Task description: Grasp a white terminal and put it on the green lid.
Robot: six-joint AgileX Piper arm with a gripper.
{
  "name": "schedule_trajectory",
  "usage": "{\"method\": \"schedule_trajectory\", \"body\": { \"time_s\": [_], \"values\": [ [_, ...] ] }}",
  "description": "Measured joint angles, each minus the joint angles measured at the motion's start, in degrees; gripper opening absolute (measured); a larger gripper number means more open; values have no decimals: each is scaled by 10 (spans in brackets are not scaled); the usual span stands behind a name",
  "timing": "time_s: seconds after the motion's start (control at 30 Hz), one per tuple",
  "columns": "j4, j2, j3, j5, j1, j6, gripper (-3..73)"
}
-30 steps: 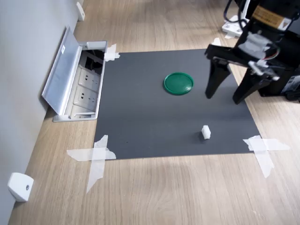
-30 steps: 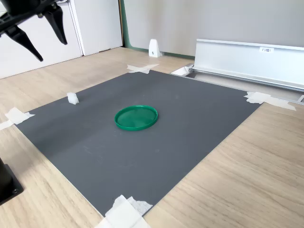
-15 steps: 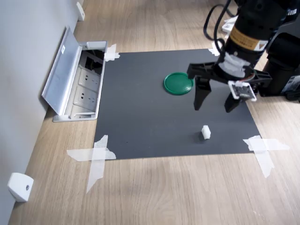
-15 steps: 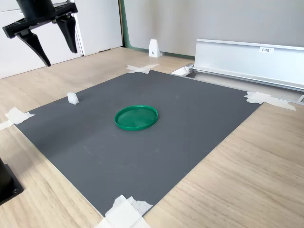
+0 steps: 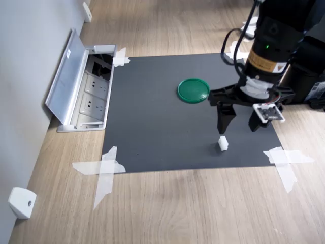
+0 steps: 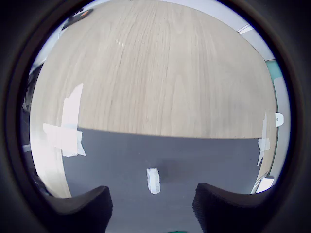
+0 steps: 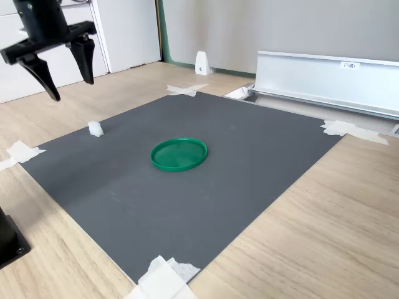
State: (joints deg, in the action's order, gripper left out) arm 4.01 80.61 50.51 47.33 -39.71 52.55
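My gripper hung spread wide above the white terminal, holding nothing, both black tapered fingers pointing down at the mat and clear of it. In the second exterior view the gripper sat high, over the mat's edge nearest that view's left, with the terminal below it. In the wrist view the two dark rounded fingertips framed the terminal, which lay between and just beyond them, untouched.

The terminal was a tiny white plastic block, roughly rectangular with a stepped shape, standing on the dark grey mat near the mat's corner that lies at the first exterior view's lower right. The mat was matte, flat and rectangular, fixed at its corners to a light wood-grain table top with crossed strips of white tape.

The green lid was a flat round dark-green plastic disc with a slightly raised rim, smooth and a bit glossy. It lay on the mat towards the middle, well apart from the terminal, nothing on it; same in the second exterior view.

Beside the mat's edge at the first exterior view's left, a table socket box stood open, its grey metal flap tilted up. A small white wedge-shaped piece with a hole sat on the table top by the wall.
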Motion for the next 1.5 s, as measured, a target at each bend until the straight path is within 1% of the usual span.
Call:
{"method": "schedule_trajectory", "body": {
  "time_s": [0.13,0.4,0.53,0.8,1.23,1.5],
  "values": [
    [17,19,-15,-24,0,0,709],
    [26,65,-18,-62,0,-2,709],
    [33,88,-18,-74,0,-20,709],
    [35,101,-19,-87,0,-31,707],
    [45,121,-19,-89,0,-47,663],
    [57,129,-19,-87,0,-55,654]
  ]
}}
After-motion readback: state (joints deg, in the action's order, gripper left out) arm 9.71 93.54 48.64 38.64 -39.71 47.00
